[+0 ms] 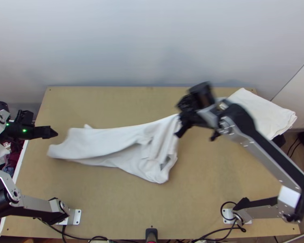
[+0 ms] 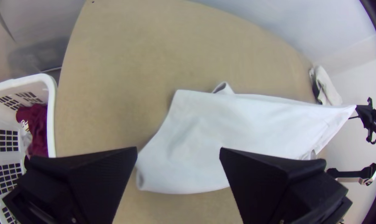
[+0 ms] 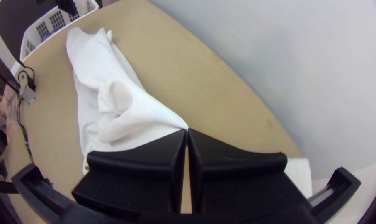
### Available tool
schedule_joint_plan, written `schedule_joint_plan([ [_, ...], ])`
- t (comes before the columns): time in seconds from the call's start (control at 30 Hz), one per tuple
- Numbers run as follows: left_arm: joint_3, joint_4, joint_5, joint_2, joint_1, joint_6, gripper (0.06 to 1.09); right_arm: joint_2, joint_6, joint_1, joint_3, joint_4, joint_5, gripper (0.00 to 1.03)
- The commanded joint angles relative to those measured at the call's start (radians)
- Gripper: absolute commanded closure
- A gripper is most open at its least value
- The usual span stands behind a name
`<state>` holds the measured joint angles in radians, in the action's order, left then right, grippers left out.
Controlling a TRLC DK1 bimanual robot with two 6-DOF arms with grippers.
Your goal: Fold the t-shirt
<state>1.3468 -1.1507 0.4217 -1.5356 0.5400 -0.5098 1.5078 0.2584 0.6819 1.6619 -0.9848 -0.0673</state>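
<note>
"White, and lying lengthwise across the middle of the table (image 1: 217, 178): looking at the t-shirt (image 1: 99, 143) there?"

"Yes, and lying rumpled. Sagging into loose creases at the near corner, running smoother toward the left end, rising to a pinched point on the far right."

"Gripping that point with the right gripper (image 3: 187, 130)?"

"Pinching a bit of edge, with fingertips pressed together."

"And with the left gripper (image 2: 178, 150)?"

"Holding nothing; standing with fingers spread wide beside the left end."

"Working on which step?"

"Straightening before folding, at a guess. Calling next for closing the left gripper on that end's edge, then for drawing both ends apart and laying the creases flat."

"Having enough room?"

"Having open wood on the near side, and more to the right. Meeting the basket (image 2: 52, 112) just past the left edge, so risking a bump when swinging wide."

"And farther off?"

"Finding another strip of wood beyond the t-shirt, then coming up against the wall (image 1: 111, 44). Passing close to the folded white cloth (image 1: 261, 113) at the far right corner, so needing care with the right arm (image 1: 267, 150)."
</note>
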Motion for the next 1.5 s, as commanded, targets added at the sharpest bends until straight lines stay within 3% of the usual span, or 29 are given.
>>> schedule_joint_plan([
  [0.0,0.002,-0.003,-0.008,-0.006,-0.061,0.002,0.12,-0.110,-0.099,-0.240,-0.134,-0.135,0.248,1.00],
  [0.33,0.006,0.051,-0.041,-0.038,-0.356,0.077,0.12,-0.222,-0.094,-0.312,-0.464,-0.147,0.304,1.00],
  [0.43,0.029,0.097,-0.092,-0.077,-0.445,0.106,0.12,-0.235,-0.070,-0.418,-0.542,-0.167,0.339,1.00],
  [0.6,0.150,0.100,-0.093,-0.138,-0.537,0.183,0.12,-0.268,-0.019,-0.519,-0.648,-0.239,0.380,1.00],
  [0.83,0.307,0.097,-0.095,-0.258,-0.690,0.251,0.12,-0.334,-0.036,-0.521,-0.717,-0.239,0.383,1.00],
  [0.93,0.334,0.062,-0.095,-0.285,-0.762,0.251,0.19,-0.340,-0.056,-0.499,-0.725,-0.238,0.383,1.00],
  [1.17,0.305,0.063,-0.101,-0.313,-0.816,0.263,0.20,-0.360,-0.090,-0.482,-0.719,-0.229,0.383,1.00],
  [1.47,0.233,0.147,-0.198,-0.331,-0.815,0.248,0.20,-0.363,-0.097,-0.482,-0.700,-0.227,0.385,1.00],
])
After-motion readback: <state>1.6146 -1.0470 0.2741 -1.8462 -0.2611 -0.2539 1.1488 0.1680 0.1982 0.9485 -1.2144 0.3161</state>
